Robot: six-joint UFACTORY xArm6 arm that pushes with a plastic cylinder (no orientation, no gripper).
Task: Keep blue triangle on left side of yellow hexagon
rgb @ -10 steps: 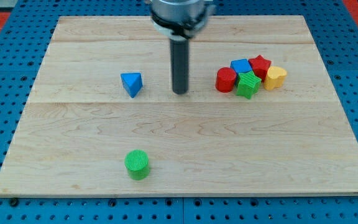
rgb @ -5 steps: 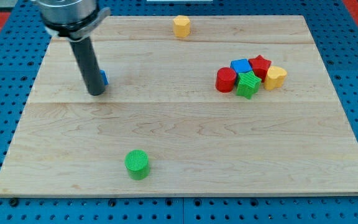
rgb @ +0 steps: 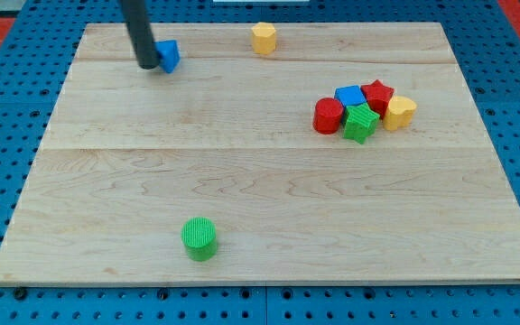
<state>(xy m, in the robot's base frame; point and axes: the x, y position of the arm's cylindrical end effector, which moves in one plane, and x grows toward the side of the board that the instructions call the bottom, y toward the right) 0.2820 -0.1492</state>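
Observation:
The blue triangle (rgb: 168, 54) lies near the view's top left of the wooden board. The yellow hexagon (rgb: 263, 38) sits to its right, close to the board's top edge. My tip (rgb: 146, 65) stands right against the triangle's left side, and the rod hides part of that side. The triangle is left of the hexagon with a clear gap between them.
A cluster at the view's right holds a red cylinder (rgb: 328, 116), a blue cube (rgb: 349, 95), a red star (rgb: 378, 93), a green star (rgb: 361, 124) and a yellow heart (rgb: 401, 112). A green cylinder (rgb: 199, 237) stands near the bottom. The board (rgb: 269, 199) lies on a blue pegboard.
My tip has moved from the middle to the left and then up to the top left. The blue triangle has moved up and left with it. The yellow hexagon is now uncovered.

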